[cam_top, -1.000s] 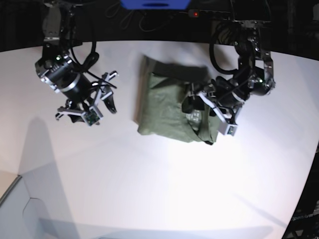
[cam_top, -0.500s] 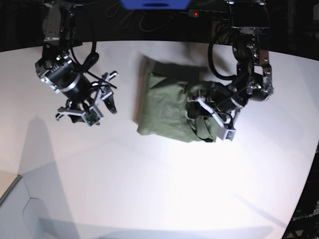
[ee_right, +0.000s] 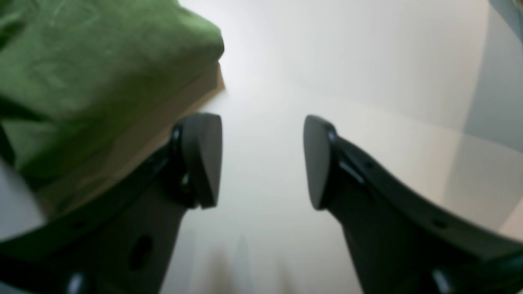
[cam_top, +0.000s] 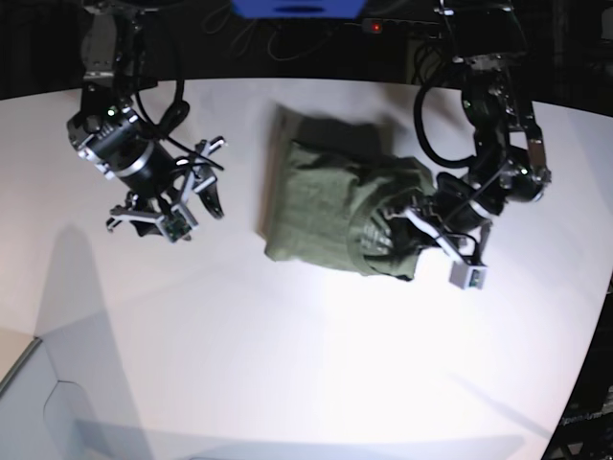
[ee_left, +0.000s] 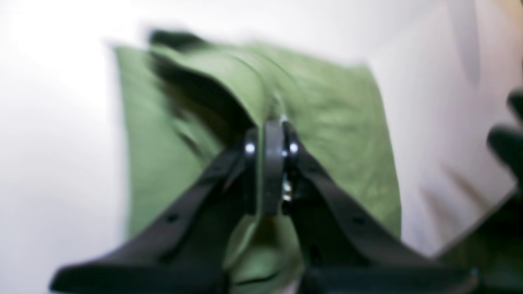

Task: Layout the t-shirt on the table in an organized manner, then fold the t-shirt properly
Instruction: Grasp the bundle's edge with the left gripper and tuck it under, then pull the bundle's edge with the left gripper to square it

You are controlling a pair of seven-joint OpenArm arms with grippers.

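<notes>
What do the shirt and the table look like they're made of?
The shirt looks like soft woven or knit cloth, likely cotton: matte olive, creased, bunching where the left claw pinches it. The table looks hard, smooth and matte white, perhaps laminate.

bright glare washes the table centre; left wrist view motion-blurred, right wrist view soft; long shadows lower left.

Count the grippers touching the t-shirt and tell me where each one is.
1. The left gripper is shut on the t-shirt at its right edge in the base view. The right gripper hangs open over the table, apart from the shirt.
</notes>
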